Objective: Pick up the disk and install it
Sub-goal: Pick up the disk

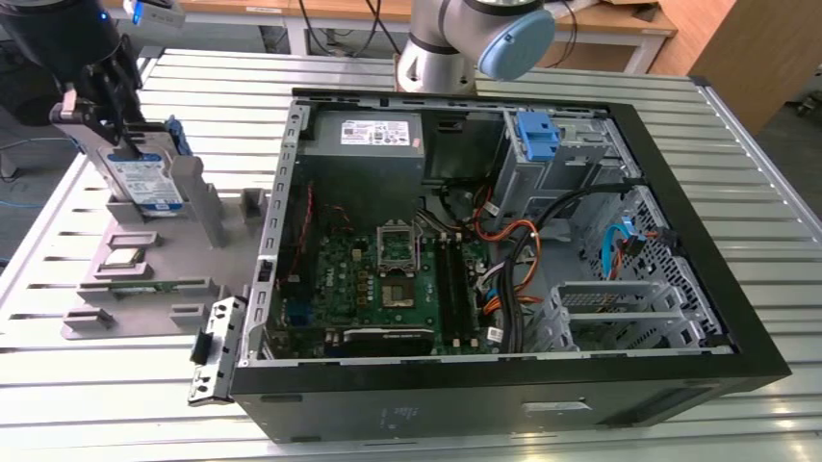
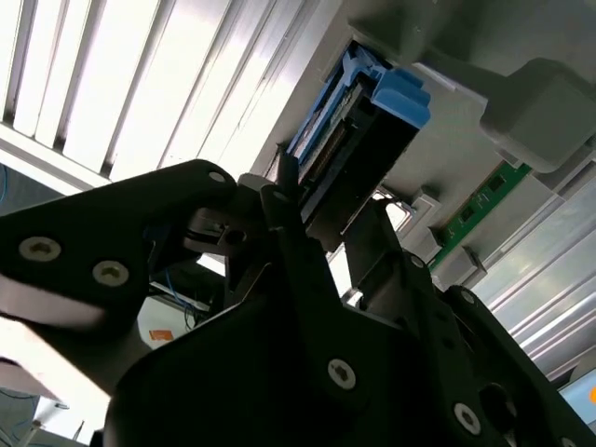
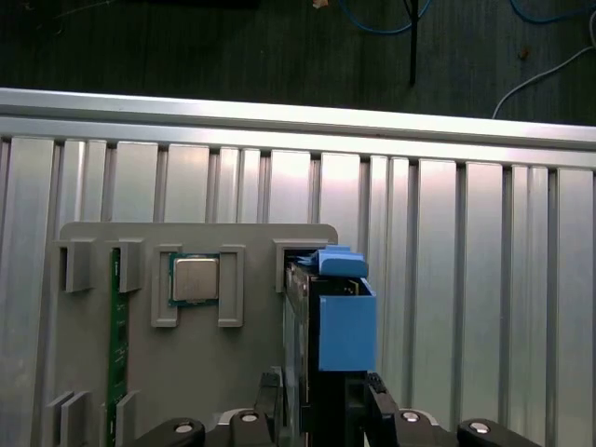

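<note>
The disk [image 1: 144,181] stands on edge in a slot of the grey parts fixture [image 1: 192,250], at the exterior view's left. It is a silver drive with a blue-and-white label in a blue carrier frame. My gripper [image 1: 110,125] holds still over it, pointing down. In the first wrist view the black fingers of the gripper [image 3: 324,396] are at both faces of the disk [image 3: 346,326], opening. In the second wrist view the gripper [image 2: 331,196] opens around the near edge of the disk [image 2: 372,112].
The fixture also holds a processor chip [image 1: 122,257] and a green memory stick [image 1: 141,285]. At the exterior view's right lies the open computer case [image 1: 514,385], with its metal drive cage and blue bracket [image 1: 537,135] and grey power supply [image 1: 379,133]. The arm's base [image 1: 444,48] stands behind it.
</note>
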Robot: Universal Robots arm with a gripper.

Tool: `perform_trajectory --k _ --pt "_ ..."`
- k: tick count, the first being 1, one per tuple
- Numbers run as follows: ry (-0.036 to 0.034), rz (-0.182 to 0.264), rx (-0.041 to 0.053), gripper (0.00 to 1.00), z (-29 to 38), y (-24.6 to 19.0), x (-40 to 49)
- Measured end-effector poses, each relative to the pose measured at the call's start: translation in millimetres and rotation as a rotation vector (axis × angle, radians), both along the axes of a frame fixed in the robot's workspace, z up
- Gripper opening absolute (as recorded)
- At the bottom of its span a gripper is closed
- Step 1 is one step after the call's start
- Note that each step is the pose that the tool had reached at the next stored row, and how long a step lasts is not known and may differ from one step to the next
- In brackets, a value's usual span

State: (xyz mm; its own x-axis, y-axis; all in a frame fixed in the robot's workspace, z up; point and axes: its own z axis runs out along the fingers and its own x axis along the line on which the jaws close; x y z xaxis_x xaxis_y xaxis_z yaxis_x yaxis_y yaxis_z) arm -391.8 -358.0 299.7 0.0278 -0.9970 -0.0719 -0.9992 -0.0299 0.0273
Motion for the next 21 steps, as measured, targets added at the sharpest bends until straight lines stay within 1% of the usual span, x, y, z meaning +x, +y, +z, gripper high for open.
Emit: perform_trajectory --k 2,3,7,9,10,19,21 --pt "0.0000 0.000 0.0000 0.48 0.0 0.0 0.0" --pt "0.0000 0.000 0.0000 0.55 0.0 0.0 0.0" --pt "0.0001 -0.006 0.0000 0.55 0.0 0.0 0.1" --pt "0.0001 -0.038 -0.0001 0.55 -0.3 0.0 0.2" --pt "0.0002 -0.046 -0.0001 0.55 -0.3 0.0 0.2" --pt "0.0001 -0.050 -0.0001 0.55 -0.3 0.0 0.3" --pt "0.0000 -0.051 0.0000 0.53 -0.3 0.0 0.4"
